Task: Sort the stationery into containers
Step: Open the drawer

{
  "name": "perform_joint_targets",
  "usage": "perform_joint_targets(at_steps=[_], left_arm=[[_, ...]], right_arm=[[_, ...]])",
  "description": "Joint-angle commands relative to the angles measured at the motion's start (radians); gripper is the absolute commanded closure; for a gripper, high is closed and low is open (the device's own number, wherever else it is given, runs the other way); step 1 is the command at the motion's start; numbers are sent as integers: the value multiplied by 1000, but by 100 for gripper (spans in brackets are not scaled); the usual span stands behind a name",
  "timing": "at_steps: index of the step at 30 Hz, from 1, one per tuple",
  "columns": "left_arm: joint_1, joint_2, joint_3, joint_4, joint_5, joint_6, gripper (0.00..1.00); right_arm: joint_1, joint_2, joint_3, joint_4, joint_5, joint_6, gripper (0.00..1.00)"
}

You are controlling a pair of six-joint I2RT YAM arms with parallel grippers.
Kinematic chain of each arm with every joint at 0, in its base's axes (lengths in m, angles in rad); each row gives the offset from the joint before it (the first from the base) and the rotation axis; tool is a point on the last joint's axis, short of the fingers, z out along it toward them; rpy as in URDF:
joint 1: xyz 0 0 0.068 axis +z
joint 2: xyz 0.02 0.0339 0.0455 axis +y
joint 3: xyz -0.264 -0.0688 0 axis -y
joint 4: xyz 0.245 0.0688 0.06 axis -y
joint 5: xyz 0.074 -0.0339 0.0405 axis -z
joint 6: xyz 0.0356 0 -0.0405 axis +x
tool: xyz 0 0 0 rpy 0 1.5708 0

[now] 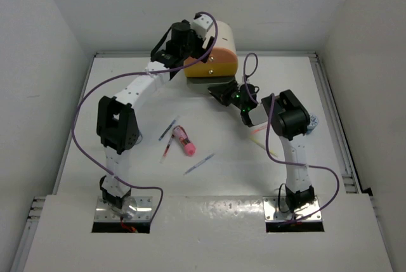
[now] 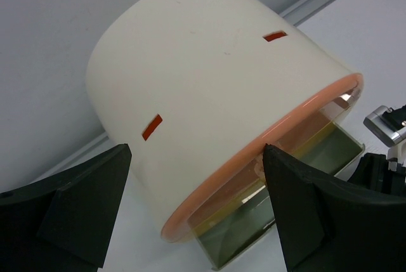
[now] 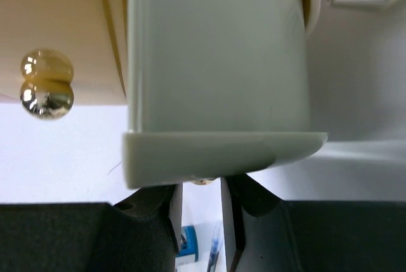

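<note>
The cream arch-topped box [image 1: 219, 44] stands at the table's back. A grey-green drawer [image 1: 212, 84] is pulled out at its bottom, below the orange and yellow fronts [image 1: 206, 64]. My right gripper [image 1: 226, 94] is at the drawer's front. In the right wrist view its fingers [image 3: 162, 221] are close together around the small knob [image 3: 204, 182] under the drawer front [image 3: 216, 151]. My left gripper [image 2: 196, 221] is open and straddles the box [image 2: 209, 82]. Its right finger [image 2: 317, 215] is at the orange rim. Blue pens [image 1: 168, 128] [image 1: 200, 163], a red pen [image 1: 167, 150] and a pink tube [image 1: 184, 140] lie mid-table.
A yellow stick [image 1: 265, 147] and a pink stick [image 1: 257, 130] lie by the right arm. A blue-white piece [image 1: 312, 123] lies at the right. Another gold knob [image 3: 45, 85] shows on a shut drawer. White walls ring the table.
</note>
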Motion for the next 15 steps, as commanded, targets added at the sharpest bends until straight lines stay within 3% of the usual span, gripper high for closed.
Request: perform_joint_targets(at_steps=[1, 15], left_arm=[[-16, 0, 38, 30, -13, 7, 8], [-30, -8, 30, 23, -41, -33, 8]], right_arm=[[10, -90, -37, 74, -24, 0, 100], [31, -196, -186, 82, -41, 11, 100]])
